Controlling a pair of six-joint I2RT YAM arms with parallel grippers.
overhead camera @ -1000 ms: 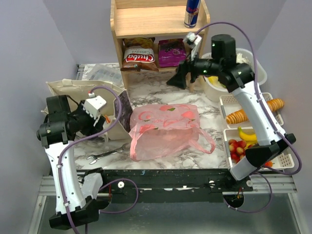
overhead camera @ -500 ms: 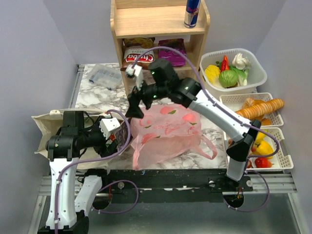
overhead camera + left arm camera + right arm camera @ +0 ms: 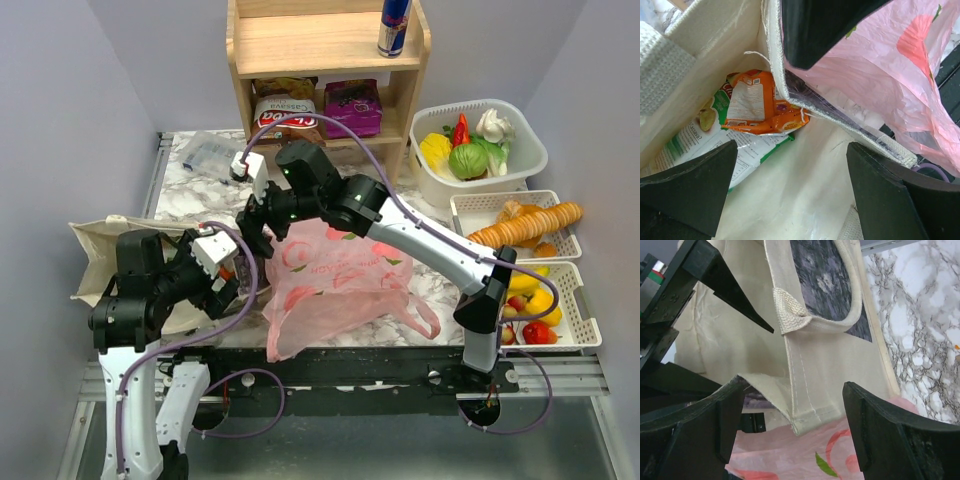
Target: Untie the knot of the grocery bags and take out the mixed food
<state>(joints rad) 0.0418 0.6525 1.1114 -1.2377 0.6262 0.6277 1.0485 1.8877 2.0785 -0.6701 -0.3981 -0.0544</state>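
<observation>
Beige tote [image 3: 830,365] edge between spread right pincer [image 3: 792,395].

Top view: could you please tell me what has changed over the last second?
The right tool swung from near the shelf's lower right corner leftward across the pink bag to the tote rim. The left tool drew back toward the bases and opened wider inside the tote's mouth. The tote shifted left and nearer. Neither tool grips anything. Shelf, can and trays stayed put.
</observation>
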